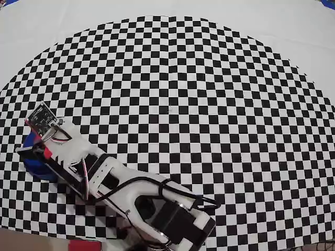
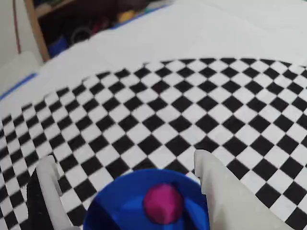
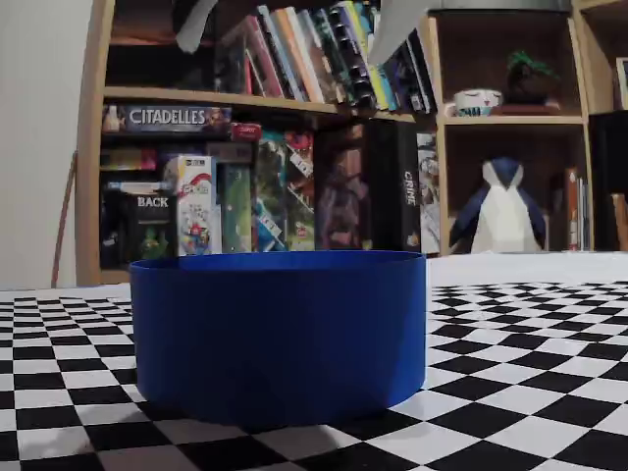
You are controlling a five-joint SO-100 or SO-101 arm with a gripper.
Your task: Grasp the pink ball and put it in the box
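On checkered cloth (image 2: 192,96), the box (image 2: 120,206) holds the pink ball (image 2: 163,201); end effector (image 2: 127,167) spread apart above.

The pink ball (image 2: 164,201) looks matte and faintly uneven, lying inside the box (image 2: 144,206), whose blue wall looks like smooth plastic with a dull sheen in the fixed view (image 3: 279,334). The worktop (image 1: 209,104) is covered by a flat, matte checkered sheet, printed black and white, with a faint crease running down it in the overhead view. The jaws look like matte white plastic, and the bookshelf (image 3: 245,98) behind is of wood.
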